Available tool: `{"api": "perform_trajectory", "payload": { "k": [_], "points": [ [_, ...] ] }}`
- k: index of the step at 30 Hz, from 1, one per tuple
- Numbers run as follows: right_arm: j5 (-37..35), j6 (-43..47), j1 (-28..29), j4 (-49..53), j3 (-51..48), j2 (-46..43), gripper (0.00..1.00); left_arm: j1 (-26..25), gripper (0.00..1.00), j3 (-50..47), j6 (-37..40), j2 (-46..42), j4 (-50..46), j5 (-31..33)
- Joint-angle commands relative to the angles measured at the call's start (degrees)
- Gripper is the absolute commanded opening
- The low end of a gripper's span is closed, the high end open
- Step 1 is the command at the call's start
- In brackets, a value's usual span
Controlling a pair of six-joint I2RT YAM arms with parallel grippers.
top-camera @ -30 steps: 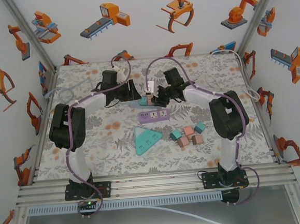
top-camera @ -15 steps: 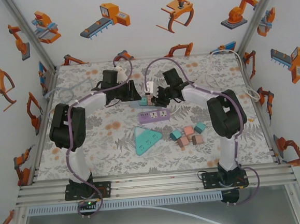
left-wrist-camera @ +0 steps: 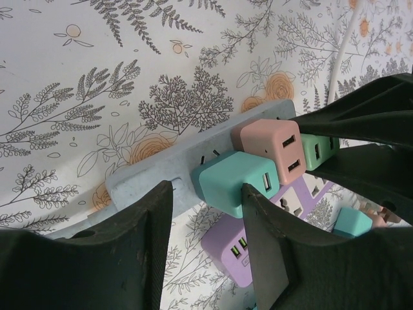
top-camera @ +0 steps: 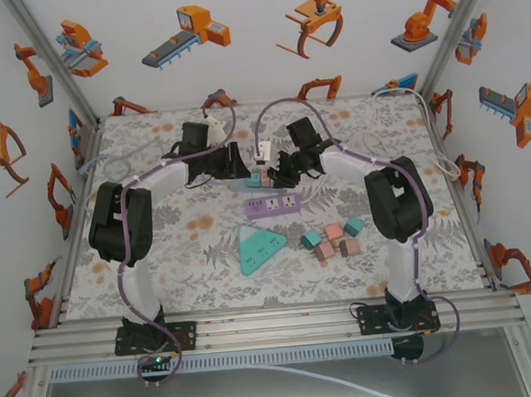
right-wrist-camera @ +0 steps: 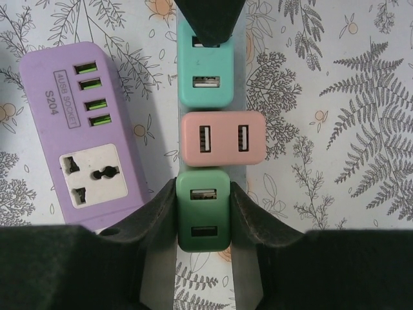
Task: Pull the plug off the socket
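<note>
A grey socket strip (left-wrist-camera: 155, 174) lies on the floral table with three plugs in a row: teal (left-wrist-camera: 232, 184), pink (left-wrist-camera: 271, 145) and green (left-wrist-camera: 316, 150). My right gripper (right-wrist-camera: 203, 213) is shut on the green plug (right-wrist-camera: 203, 219), one finger pressed flat on each side. My left gripper (left-wrist-camera: 205, 194) stands over the strip's other end. Its one fingertip (left-wrist-camera: 161, 194) rests on the grey strip, the other touches the teal plug, and part of that plug sits in the gap between them. From above, both grippers (top-camera: 240, 168) (top-camera: 279, 168) meet at the strip (top-camera: 259, 174).
A purple socket block (right-wrist-camera: 84, 135) lies right beside the strip. Nearer the arms lie a teal triangular socket (top-camera: 256, 247) and several small pink and teal plugs (top-camera: 333, 239). A white cable (top-camera: 263, 148) runs off toward the back wall.
My right gripper's fingers have closed onto the green plug. Both grippers have crept slightly toward the back of the table; the left fingers narrowed a little early on.
</note>
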State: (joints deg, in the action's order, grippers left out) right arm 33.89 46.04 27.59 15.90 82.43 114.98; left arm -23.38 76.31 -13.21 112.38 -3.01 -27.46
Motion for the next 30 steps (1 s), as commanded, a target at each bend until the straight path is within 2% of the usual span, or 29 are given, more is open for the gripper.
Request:
{"api": "perform_trajectory", "payload": {
  "k": [1, 4, 14, 21, 26, 30],
  "points": [
    [7.07, -2.36, 0.38, -1.11, 4.49, -1.16, 0.13, -2.16, 0.47, -1.68, 3.43, 4.64, -8.11, 3.05],
    [9.63, -4.53, -0.12, -1.81, 5.83, -1.12, 0.13, -2.29, 0.47, -1.83, 3.39, 4.75, -8.30, 3.28],
    [7.23, -2.45, 0.44, -2.08, 5.25, -1.49, 0.11, -3.00, 0.47, -1.73, 3.98, 4.95, -9.26, 3.62],
    [8.44, -6.58, 0.18, -2.91, 7.34, -1.70, 0.09, -4.64, 0.47, -3.05, 3.22, 5.30, -10.29, 5.90],
    [3.75, -0.04, 1.75, 0.02, 6.99, -1.75, 0.08, -4.84, 0.47, -3.45, 3.15, 5.02, -10.43, 6.35],
    [4.47, -2.00, 1.68, -1.35, 7.42, -2.63, 0.08, -4.82, 0.47, -3.79, 3.76, 4.89, -10.96, 6.72]
  ]
}}
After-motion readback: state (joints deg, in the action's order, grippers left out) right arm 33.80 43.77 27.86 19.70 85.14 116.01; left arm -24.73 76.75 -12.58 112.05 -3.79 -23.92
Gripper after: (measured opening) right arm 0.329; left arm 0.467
